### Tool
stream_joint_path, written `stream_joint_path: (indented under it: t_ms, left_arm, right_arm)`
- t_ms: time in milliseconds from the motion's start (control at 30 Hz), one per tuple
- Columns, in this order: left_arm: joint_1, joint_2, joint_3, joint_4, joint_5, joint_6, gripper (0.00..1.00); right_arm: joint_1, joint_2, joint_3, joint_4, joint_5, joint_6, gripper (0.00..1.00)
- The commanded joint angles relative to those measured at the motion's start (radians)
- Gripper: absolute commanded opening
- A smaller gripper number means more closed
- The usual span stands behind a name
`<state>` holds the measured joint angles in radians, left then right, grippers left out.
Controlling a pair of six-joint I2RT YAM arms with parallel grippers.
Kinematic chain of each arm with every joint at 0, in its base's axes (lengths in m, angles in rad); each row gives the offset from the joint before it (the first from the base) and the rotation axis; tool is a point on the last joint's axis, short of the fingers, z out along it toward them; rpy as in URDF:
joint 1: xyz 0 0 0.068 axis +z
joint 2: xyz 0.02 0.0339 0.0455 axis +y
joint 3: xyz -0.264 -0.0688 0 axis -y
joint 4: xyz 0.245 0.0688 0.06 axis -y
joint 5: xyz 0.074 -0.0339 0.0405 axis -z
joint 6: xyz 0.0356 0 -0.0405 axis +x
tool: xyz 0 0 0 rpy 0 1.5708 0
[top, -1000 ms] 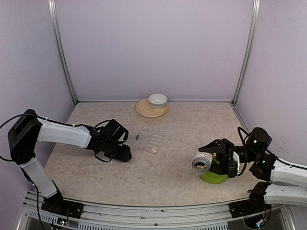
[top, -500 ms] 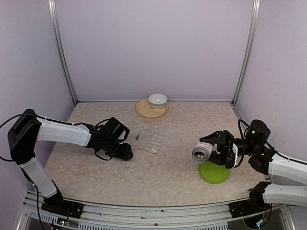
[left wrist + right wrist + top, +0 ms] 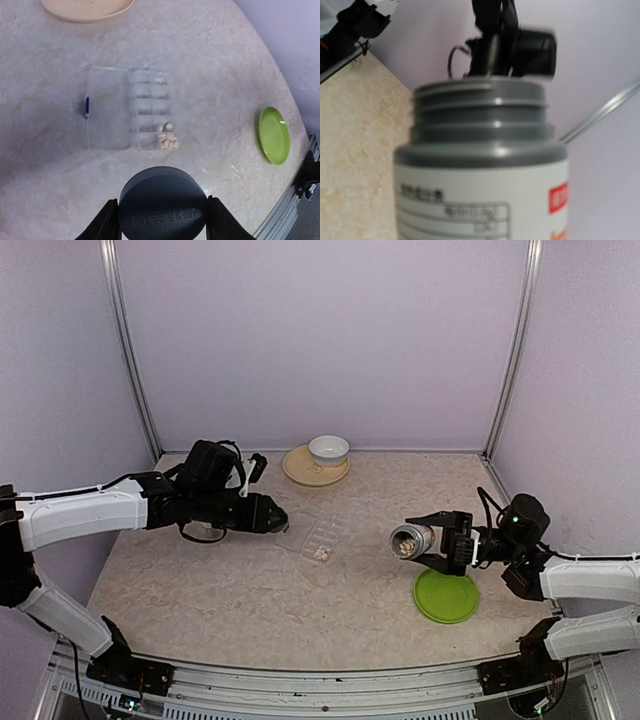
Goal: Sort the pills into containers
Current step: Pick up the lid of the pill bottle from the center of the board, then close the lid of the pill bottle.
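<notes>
The clear pill box [image 3: 322,536] lies flat mid-table, with a few whitish pills [image 3: 322,554] in its near end compartment; they also show in the left wrist view as pills [image 3: 168,140] in the box [image 3: 131,115]. My left gripper [image 3: 268,513] hovers just left of the box, shut on a dark round bottle cap [image 3: 162,204]. Right of the box, my right gripper [image 3: 432,539] is shut on an open white pill bottle [image 3: 408,540] held sideways in the air, mouth toward the box. In the right wrist view the bottle [image 3: 481,165] hides the fingers.
A green round plate [image 3: 446,596] lies below the right gripper, near the front right. A white bowl [image 3: 328,449] sits on a tan plate [image 3: 303,469] at the back wall. Purple walls close in the table on three sides.
The left arm has risen and swung right, carrying the cap toward the box. The right arm has moved the held bottle a little toward the back wall.
</notes>
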<state>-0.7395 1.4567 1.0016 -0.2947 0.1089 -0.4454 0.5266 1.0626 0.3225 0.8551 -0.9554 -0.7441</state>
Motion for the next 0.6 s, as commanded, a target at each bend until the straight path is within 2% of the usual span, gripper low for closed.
stream_joint_path:
  t_ms: [0, 167, 333, 567]
  left_arm:
    - [-0.027, -0.062, 0.083, 0.06, 0.066, 0.006, 0.45]
    - [-0.051, -0.059, 0.14, 0.083, 0.107, -0.019, 0.45]
    - [-0.081, -0.023, 0.183, 0.128, 0.155, -0.068, 0.45]
    - [-0.129, 0.04, 0.278, 0.148, 0.152, -0.108, 0.45]
  right_arm:
    - [-0.007, 0.05, 0.031, 0.072, 0.052, 0.177, 0.38]
    - [-0.005, 0.092, 0.148, -0.129, 0.083, 0.295, 0.35]
    - [0.0, 0.105, 0.197, -0.195, 0.11, 0.413, 0.37]
    - [0.026, 0.128, 0.296, -0.406, 0.245, 0.5, 0.38]
